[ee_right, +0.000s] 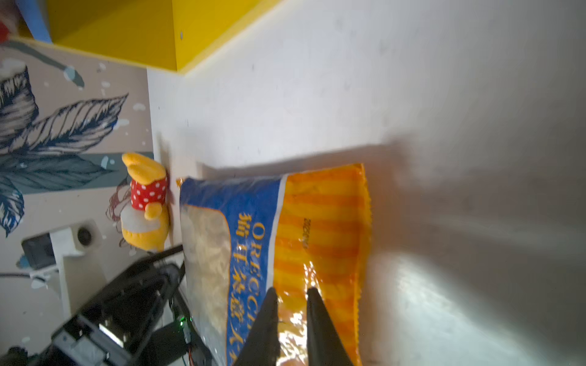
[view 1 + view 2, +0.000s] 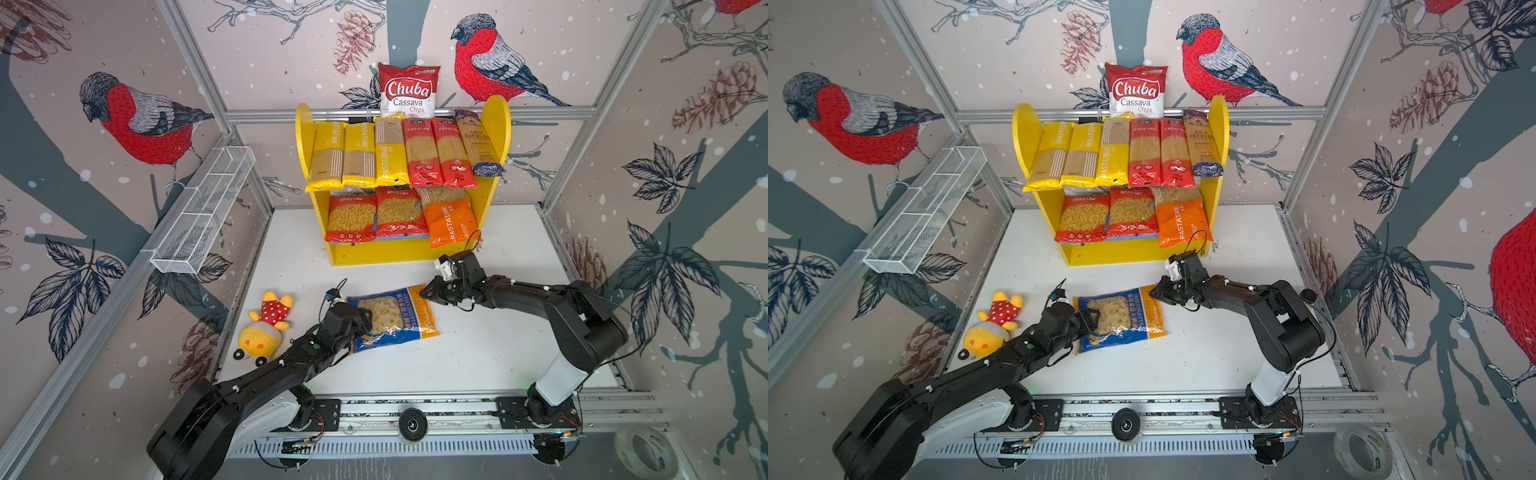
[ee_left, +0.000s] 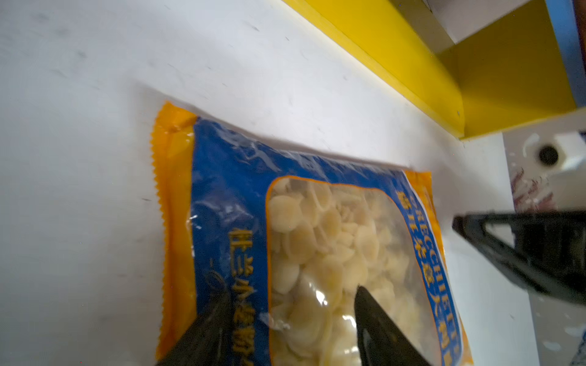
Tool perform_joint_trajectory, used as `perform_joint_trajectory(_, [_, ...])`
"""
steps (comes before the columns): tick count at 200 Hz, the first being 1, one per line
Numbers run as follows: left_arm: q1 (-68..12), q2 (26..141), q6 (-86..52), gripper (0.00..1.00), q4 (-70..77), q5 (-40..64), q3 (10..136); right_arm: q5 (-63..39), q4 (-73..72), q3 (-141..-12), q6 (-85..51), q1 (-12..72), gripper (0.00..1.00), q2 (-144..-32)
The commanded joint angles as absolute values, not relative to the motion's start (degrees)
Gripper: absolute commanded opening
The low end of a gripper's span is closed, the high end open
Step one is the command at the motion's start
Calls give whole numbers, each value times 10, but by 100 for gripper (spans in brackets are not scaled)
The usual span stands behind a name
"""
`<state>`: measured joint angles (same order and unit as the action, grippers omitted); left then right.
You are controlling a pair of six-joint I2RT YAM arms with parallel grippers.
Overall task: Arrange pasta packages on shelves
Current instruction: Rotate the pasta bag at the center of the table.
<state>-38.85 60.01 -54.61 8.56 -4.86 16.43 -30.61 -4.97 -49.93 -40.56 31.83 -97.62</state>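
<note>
Top views: yellow shelves (image 2: 496, 124) stand at the back of the white table (image 2: 478, 365). Upper board carries 6 long pasta packs (image 2: 392, 151): 3 yellow, 2 red, 1 dark. Lower board carries 3 squat bags (image 2: 1129, 214): 2 red, 1 orange. A blue orecchiette bag (image 2: 409, 316) lies flat on the table in front of the shelves, between the arms. Left gripper (image 2: 363, 322) sits over the bag's near-left part; right gripper (image 2: 424, 291) meets its far-right orange edge. Plush toy (image 2: 266, 324) lies left of the bag, apart from it. Chuba chips bag (image 2: 409, 89) stands behind the shelves; wire basket (image 2: 208, 208) hangs on the left frame.

Left wrist view: jaws stand wide, straddling the bag's clear window (image 3: 317, 240), fingertips (image 3: 364, 298) on the film; grip cannot be told.

Right wrist view: jaws narrow, fingertips (image 1: 314, 298) slightly apart over the bag's orange striped end (image 1: 320, 221).
</note>
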Motion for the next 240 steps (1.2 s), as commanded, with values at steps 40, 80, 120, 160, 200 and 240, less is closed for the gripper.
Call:
perform_joint_trajectory(40, [-455,636,-488,62,62,-26,260,-231,5,-488,-366,283,47,-925])
perform_joint_trajectory(80, [-373,633,-397,64,37,48,306,-208,22,-431,-385,250,53,-841])
perform_joint_trajectory(120, [-330,683,-329,64,46,44,337,-193,13,-350,-468,282,58,-757])
perform_joint_trajectory(160, [-324,721,-311,66,64,2,344,-149,33,-316,-511,365,73,-726])
perform_joint_trajectory(200, [-324,756,-326,66,78,22,338,-154,-11,-307,-535,402,73,-763])
perform_joint_trajectory(240, [-324,779,-340,66,104,83,316,-163,-46,-307,-541,405,68,-797])
